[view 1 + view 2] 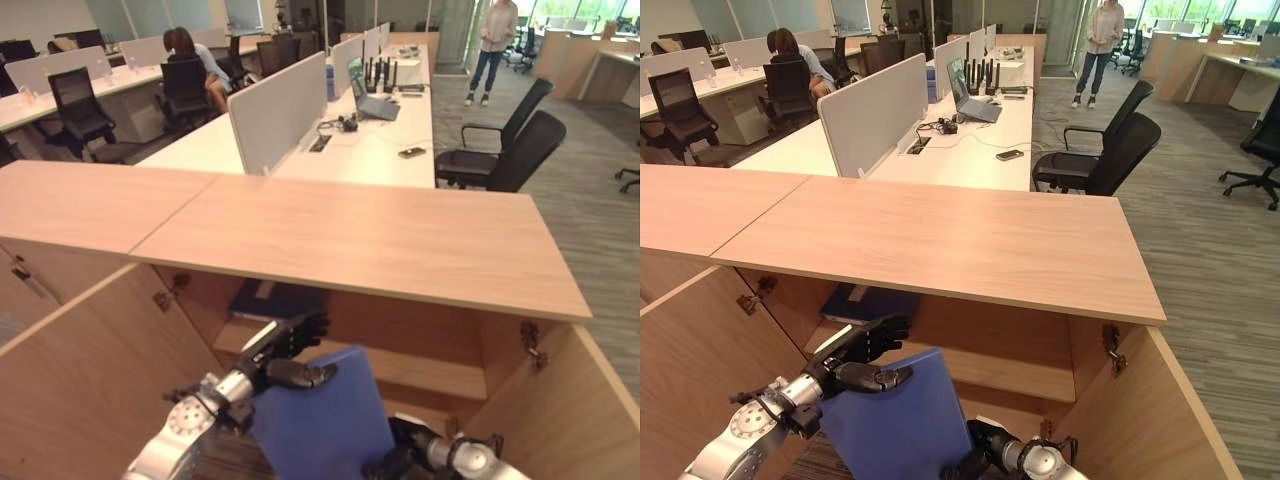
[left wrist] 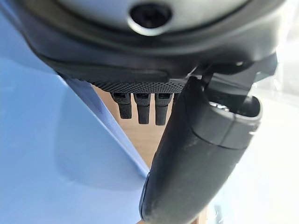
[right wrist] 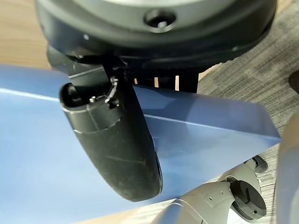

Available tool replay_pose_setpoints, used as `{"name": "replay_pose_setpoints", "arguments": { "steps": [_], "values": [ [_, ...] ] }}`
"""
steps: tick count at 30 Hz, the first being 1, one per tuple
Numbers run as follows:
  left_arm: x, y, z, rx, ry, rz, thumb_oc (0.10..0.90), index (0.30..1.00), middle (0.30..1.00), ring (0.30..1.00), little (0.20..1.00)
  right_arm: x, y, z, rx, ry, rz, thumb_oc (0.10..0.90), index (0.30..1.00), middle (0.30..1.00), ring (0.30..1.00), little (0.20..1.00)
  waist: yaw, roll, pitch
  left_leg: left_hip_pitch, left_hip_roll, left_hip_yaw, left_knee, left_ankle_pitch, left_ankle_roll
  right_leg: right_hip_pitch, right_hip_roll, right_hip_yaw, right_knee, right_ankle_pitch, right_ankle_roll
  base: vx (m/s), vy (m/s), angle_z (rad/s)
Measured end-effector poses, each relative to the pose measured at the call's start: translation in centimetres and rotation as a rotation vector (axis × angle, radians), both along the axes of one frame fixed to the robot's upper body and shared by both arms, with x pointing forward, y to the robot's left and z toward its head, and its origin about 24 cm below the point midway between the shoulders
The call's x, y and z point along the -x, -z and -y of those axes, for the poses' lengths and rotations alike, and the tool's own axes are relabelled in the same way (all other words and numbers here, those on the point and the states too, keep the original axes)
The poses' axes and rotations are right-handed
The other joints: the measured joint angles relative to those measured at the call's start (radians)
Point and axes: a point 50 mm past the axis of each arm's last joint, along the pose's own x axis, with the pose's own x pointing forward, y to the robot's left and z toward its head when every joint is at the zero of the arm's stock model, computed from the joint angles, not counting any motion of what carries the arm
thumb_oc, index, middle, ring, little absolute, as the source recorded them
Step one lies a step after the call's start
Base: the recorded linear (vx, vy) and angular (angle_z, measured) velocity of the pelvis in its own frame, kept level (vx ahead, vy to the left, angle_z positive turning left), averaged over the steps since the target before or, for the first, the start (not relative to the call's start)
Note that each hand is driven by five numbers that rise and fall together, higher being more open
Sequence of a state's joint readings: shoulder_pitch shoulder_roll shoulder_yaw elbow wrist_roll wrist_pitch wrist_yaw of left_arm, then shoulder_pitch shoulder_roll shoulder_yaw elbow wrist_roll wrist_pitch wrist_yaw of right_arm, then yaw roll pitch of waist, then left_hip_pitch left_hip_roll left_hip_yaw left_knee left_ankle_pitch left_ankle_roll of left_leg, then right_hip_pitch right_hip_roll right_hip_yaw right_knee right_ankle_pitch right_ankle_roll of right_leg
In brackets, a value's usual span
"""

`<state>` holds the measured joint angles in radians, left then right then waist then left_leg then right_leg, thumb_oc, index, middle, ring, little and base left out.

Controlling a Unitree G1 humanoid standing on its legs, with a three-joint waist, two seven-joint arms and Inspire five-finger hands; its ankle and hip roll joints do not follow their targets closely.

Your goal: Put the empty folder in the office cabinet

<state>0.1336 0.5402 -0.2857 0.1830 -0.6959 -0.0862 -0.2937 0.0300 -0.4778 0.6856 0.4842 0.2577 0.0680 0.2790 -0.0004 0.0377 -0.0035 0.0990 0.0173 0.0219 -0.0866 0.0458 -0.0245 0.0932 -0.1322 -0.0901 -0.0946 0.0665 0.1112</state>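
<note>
The folder (image 1: 325, 420) is held before the open cabinet (image 1: 400, 250), between the left hand (image 1: 280, 355) and right hand (image 1: 405, 450). Another folder (image 1: 275, 298) is laid on the shelf (image 1: 440, 370) inside the cabinet.

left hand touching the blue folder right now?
Touching. The left eye view shows the left hand at the blue folder's top edge, thumb lying across its face; the left wrist view shows the thumb against it.

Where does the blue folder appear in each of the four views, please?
Left eye view: blue folder at bottom centre, before the open cabinet, between the left hand and right hand.
Right eye view: bottom, left of centre.
Left wrist view: beside the thumb.
Right wrist view: behind the thumb.
Shared landmark: the folder's blue cover.
</note>
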Motion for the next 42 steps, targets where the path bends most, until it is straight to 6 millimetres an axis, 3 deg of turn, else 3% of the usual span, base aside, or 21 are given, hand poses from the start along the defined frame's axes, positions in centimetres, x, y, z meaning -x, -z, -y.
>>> {"name": "replay_pose_setpoints", "arguments": {
  "steps": [7, 10, 15, 22, 25, 30, 33, 36, 39, 40, 41, 42],
  "values": [
    [4.3, 7.9, -1.4, 0.145, -0.354, -0.353, 0.800, 0.900, 0.900, 0.900, 0.900, -0.1, 0.6, 2.3, 0.066, 0.086, -0.016, 0.400, 0.300, 0.300, 0.300, 0.300, 0.001, 0.005, -0.005, -0.028, 0.011, -0.014, 0.000, 0.009, 0.003, -0.022, 0.010, -0.004, 0.000, -0.001, -0.006, 0.02, -0.048, 0.05],
    [5.3, 10.1, -1.3, 0.189, -0.479, -0.445, 0.800, 0.900, 0.900, 0.900, 0.900, -0.4, 0.6, 2.3, 0.083, 0.086, -0.004, 0.400, 0.300, 0.300, 0.300, 0.300, 0.003, 0.004, -0.004, -0.031, 0.017, -0.026, 0.000, 0.010, 0.000, -0.019, 0.020, -0.017, 0.000, -0.004, -0.008, 0.03, -0.100, 0.12],
    [7.5, 12.9, -2.0, 0.113, -0.633, -0.652, 0.800, 0.900, 0.900, 0.900, 0.900, -1.5, 0.8, 1.8, 0.116, 0.092, 0.013, 0.400, 0.300, 0.300, 0.300, 0.300, -0.002, 0.007, -0.005, -0.057, 0.036, -0.028, 0.001, 0.015, -0.012, -0.046, 0.036, -0.020, 0.000, -0.001, -0.019, 0.04, -0.116, -0.01],
    [10.3, 14.3, -2.6, 0.032, -0.781, -0.810, 0.800, 0.900, 0.900, 0.900, 0.900, -1.9, 1.1, 1.5, 0.135, 0.099, 0.013, 0.400, 0.300, 0.300, 0.300, 0.300, 0.005, 0.006, 0.000, -0.083, 0.075, -0.040, 0.005, 0.022, -0.030, -0.065, 0.081, -0.029, 0.001, -0.005, -0.045, 0.04, -0.137, 0.04],
    [10.5, 14.4, -2.5, 0.028, -0.819, -0.836, 0.800, 0.900, 0.900, 0.900, 0.900, -2.5, 0.9, 1.3, 0.144, 0.095, 0.032, 0.400, 0.300, 0.300, 0.300, 0.300, 0.009, 0.013, 0.023, -0.097, 0.098, -0.056, 0.010, 0.039, -0.059, -0.070, 0.105, -0.051, 0.003, -0.010, -0.073, 0.01, -0.099, 0.17],
    [9.7, 14.1, -2.9, 0.025, -0.837, -0.817, 0.800, 0.900, 0.900, 0.900, 0.900, -3.7, 0.6, 1.6, 0.144, 0.133, 0.050, 0.400, 0.300, 0.300, 0.300, 0.300, 0.025, -0.014, 0.091, -0.160, 0.092, -0.087, 0.154, 0.067, -0.120, -0.047, 0.093, -0.052, 0.001, -0.012, -0.104, 0.06, 0.008, 0.06],
    [9.3, 14.1, -2.6, 0.028, -0.829, -0.823, 0.800, 0.900, 0.900, 0.900, 0.900, -4.0, 0.3, 2.2, 0.156, 0.144, 0.062, 0.400, 0.300, 0.300, 0.300, 0.300, 0.030, -0.024, 0.112, -0.199, 0.095, -0.082, 0.142, 0.066, -0.114, -0.053, 0.070, -0.059, 0.001, -0.017, -0.132, 0.10, 0.172, 0.08],
    [9.0, 14.1, -2.4, 0.027, -0.824, -0.822, 0.800, 0.900, 0.900, 0.900, 0.900, -4.4, 0.1, 2.6, 0.159, 0.160, 0.072, 0.400, 0.300, 0.300, 0.300, 0.300, 0.032, -0.024, 0.124, -0.228, 0.111, -0.074, 0.139, 0.052, -0.110, -0.070, 0.041, -0.052, 0.002, -0.018, -0.129, 0.10, 0.168, -0.03],
    [8.8, 14.1, -2.3, 0.016, -0.811, -0.823, 0.800, 0.900, 0.900, 0.900, 0.900, -4.4, 0.0, 3.1, 0.166, 0.174, 0.076, 0.400, 0.300, 0.300, 0.300, 0.300, 0.034, 0.007, 0.138, -0.203, 0.157, -0.082, 0.018, 0.057, -0.125, -0.072, 0.032, -0.022, 0.001, -0.026, -0.114, 0.14, 0.237, -0.07],
    [9.5, 14.4, -1.9, 0.020, -0.812, -0.840, 0.800, 0.900, 0.900, 0.900, 0.900, -4.3, -0.1, 3.9, 0.185, 0.170, 0.073, 0.400, 0.300, 0.300, 0.300, 0.300, 0.032, 0.052, 0.135, -0.174, 0.175, -0.078, 0.012, 0.018, -0.101, -0.064, 0.035, 0.000, 0.001, -0.017, -0.060, 0.26, 0.389, -0.40],
    [9.7, 14.5, -1.7, 0.011, -0.809, -0.848, 0.800, 0.900, 0.900, 0.900, 0.900, -4.2, 0.0, 4.4, 0.200, 0.185, 0.068, 0.400, 0.300, 0.300, 0.300, 0.300, 0.032, 0.065, 0.147, -0.166, 0.175, -0.070, 0.020, 0.055, -0.121, -0.051, 0.016, 0.012, 0.000, -0.012, -0.022, 0.26, 0.389, -0.41],
    [9.9, 14.5, -2.0, -0.007, -0.814, -0.854, 0.800, 0.900, 0.900, 0.900, 0.900, -3.9, 0.2, 4.1, 0.192, 0.186, 0.058, 0.400, 0.300, 0.300, 0.300, 0.300, 0.033, 0.044, 0.150, -0.162, 0.141, -0.052, 0.034, 0.048, -0.109, -0.050, -0.019, 0.024, 0.001, -0.026, -0.021, 0.28, 0.461, -0.34]
  ]
}}
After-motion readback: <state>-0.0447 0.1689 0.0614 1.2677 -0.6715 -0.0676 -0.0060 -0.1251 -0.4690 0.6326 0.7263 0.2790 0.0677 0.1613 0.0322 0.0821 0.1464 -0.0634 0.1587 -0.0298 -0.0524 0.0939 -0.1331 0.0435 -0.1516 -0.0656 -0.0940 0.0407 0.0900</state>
